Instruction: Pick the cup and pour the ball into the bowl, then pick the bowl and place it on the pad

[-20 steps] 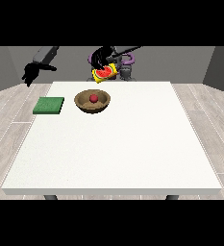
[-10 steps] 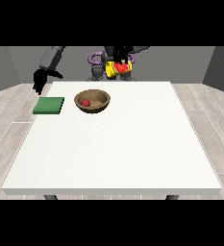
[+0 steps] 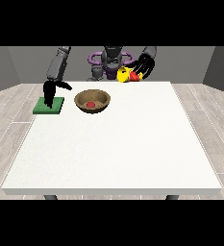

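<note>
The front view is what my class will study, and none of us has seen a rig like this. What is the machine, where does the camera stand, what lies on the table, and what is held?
The camera stands across the white table and faces a humanoid robot at the far side, so its sides appear mirrored. It has two arms ending in black hands. On the table lie a green pad and a brown bowl with a red ball inside. The hand at the view's right is raised and holds a tipped yellow and red cup. The hand at the view's left hangs over the pad, fingers pointing down, holding nothing.
</note>
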Motion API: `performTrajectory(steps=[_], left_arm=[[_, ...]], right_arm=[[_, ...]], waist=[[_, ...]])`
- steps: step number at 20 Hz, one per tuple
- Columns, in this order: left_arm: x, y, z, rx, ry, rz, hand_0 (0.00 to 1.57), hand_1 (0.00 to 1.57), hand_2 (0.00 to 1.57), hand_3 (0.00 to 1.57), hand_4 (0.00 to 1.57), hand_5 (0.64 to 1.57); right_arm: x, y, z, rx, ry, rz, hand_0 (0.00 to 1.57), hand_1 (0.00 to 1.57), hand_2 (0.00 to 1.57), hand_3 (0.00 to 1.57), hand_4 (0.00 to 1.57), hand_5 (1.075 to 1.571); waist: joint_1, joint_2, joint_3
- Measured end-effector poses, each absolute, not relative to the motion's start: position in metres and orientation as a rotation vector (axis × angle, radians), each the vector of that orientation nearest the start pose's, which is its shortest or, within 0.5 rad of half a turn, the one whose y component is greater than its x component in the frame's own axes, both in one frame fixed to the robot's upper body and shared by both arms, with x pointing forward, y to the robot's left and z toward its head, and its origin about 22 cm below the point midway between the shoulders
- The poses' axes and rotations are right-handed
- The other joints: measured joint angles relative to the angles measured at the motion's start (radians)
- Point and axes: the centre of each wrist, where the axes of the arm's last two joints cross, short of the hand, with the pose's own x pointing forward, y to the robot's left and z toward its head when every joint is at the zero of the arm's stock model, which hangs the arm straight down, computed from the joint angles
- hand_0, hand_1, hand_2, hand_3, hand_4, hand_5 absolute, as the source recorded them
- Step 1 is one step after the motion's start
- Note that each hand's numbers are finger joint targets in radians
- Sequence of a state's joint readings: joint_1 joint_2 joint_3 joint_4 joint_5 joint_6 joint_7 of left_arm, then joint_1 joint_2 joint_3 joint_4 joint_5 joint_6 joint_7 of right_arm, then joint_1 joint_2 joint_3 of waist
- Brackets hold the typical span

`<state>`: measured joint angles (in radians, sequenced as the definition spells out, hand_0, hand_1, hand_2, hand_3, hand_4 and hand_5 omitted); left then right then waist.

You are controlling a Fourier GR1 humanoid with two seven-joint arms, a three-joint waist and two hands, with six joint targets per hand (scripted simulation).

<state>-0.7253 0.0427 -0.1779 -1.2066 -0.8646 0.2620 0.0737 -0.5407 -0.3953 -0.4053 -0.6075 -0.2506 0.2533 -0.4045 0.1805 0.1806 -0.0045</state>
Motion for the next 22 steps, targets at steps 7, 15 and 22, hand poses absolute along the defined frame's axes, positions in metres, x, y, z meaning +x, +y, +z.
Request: performTrajectory(steps=[7, 15, 22], left_arm=[[0.374, 0.135, 0.099, 0.456, -2.015, -0.449, 0.00, 0.00, 0.00, 0.00, 0.00, 1.531], [0.371, 0.163, 0.054, 0.304, -1.940, -0.320, 0.00, 0.00, 0.00, 0.00, 0.00, 1.531], [0.371, 0.164, 0.059, 0.252, -1.929, -0.319, 0.00, 0.00, 0.00, 0.00, 0.00, 1.551]], right_arm=[[0.364, -0.352, 0.002, 0.053, -1.708, -0.192, 0.00, 0.00, 0.00, 0.00, 0.33, 1.559], [0.365, -0.310, -0.015, 0.092, -1.636, -0.117, 0.00, 0.00, 0.00, 0.00, 0.00, 1.544], [0.354, -0.295, -0.044, 0.103, -1.591, -0.147, 0.00, 0.00, 0.00, 0.00, 0.26, 1.550]], waist=[[-0.059, 0.088, 0.0006], [-0.129, 0.046, 0.0035], [-0.116, 0.024, 0.0047]])
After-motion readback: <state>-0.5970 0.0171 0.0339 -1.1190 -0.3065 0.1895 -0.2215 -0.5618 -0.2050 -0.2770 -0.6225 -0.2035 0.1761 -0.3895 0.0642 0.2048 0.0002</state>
